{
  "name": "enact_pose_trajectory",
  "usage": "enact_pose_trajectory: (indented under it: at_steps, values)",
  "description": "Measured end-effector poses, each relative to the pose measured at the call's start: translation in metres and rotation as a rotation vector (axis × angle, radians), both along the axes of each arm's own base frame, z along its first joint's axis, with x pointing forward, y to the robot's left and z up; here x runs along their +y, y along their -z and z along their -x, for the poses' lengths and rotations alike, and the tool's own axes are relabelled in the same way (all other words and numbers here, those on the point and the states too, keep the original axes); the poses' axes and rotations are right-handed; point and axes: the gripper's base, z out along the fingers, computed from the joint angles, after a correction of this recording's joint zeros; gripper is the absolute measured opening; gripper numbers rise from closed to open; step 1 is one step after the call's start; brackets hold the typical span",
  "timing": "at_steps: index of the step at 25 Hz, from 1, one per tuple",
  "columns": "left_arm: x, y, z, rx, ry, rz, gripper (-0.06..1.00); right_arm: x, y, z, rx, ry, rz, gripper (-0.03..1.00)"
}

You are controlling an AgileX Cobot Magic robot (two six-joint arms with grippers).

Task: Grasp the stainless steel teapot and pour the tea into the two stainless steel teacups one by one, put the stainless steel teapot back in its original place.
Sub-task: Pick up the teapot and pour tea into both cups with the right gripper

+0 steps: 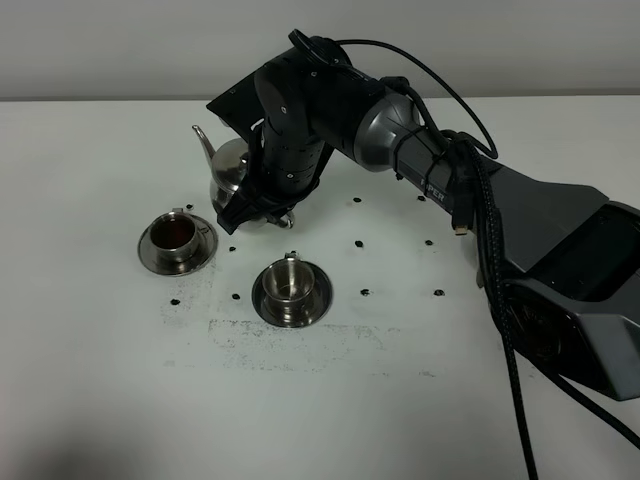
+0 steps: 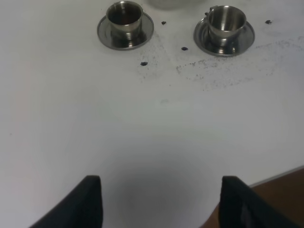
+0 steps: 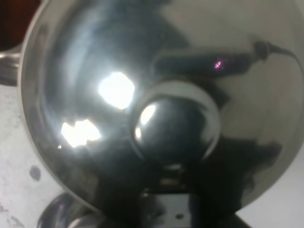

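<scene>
Exterior high: tea (image 1: 173,233) in left teacup (image 1: 176,255)

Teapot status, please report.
Left gripper open, idle. Right gripper at teapot handle, grip hidden. Left teacup holds tea; other teacup looks empty. Nothing blocking.

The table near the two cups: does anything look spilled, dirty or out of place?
Small dark spots lie scattered on the table around the filled teacup and the other teacup, and a grey speckled smear runs before them. Spilled tea or old marks: cannot tell. Both cups stand upright.
</scene>
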Motion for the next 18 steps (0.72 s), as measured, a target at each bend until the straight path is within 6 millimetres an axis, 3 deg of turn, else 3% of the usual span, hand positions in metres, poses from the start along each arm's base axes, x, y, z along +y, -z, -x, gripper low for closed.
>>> enact_pose_trajectory:
  at_steps: [6, 18]
  values:
    - [0.0, 0.0, 0.0, 0.0, 0.0, 0.0, 0.52, 0.002, 0.015, -0.001, 0.018, -0.006, 0.009, 0.17]
    - [0.0, 0.0, 0.0, 0.0, 0.0, 0.0, 0.52, 0.003, 0.02, -0.003, 0.014, -0.01, 0.006, 0.17]
